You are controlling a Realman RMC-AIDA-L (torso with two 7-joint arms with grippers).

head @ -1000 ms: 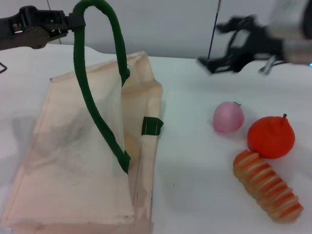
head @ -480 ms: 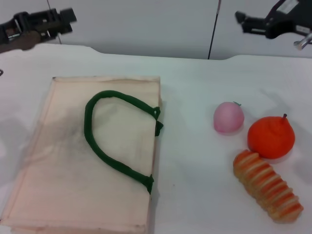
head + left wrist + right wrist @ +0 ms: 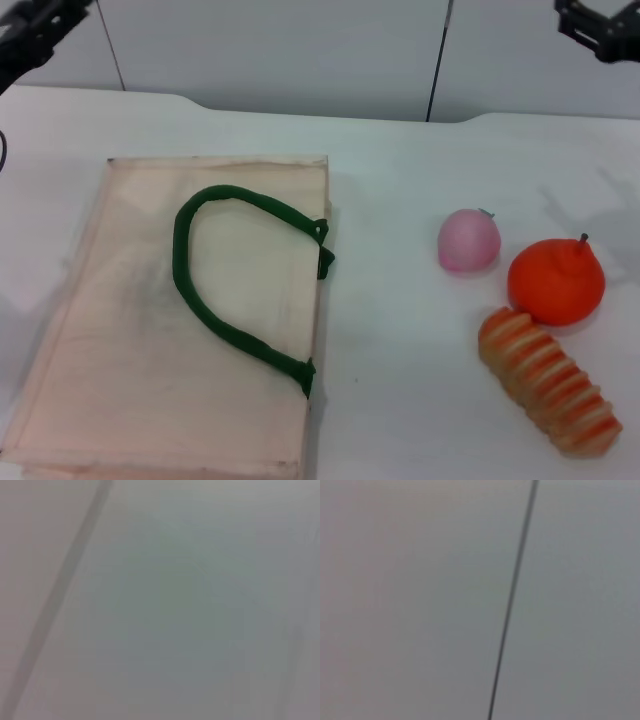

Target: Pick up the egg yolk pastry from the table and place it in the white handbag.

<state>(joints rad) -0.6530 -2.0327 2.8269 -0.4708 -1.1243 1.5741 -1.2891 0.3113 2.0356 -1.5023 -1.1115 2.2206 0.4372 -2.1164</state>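
Observation:
The white handbag (image 3: pixel 150 330) lies flat on the table at the left, with its dark green handle (image 3: pixel 215 290) looped on top of the cloth. The egg yolk pastry is not in view. My left gripper (image 3: pixel 38 25) is raised at the far left corner, well away from the bag. My right gripper (image 3: pixel 600 28) is raised at the far right corner, above and behind the food items. Both show only in part. The wrist views show only a plain grey wall with a dark seam.
A pink ball (image 3: pixel 468 240), an orange round fruit (image 3: pixel 556 282) and a ridged orange-striped bread roll (image 3: pixel 548 382) sit on the white table (image 3: pixel 400 330) at the right. A grey wall stands behind the table's far edge.
One second ago my left gripper held the bag's handle up; the handle was let go and the bag now lies flat. Both arms have drawn outward to the corners.

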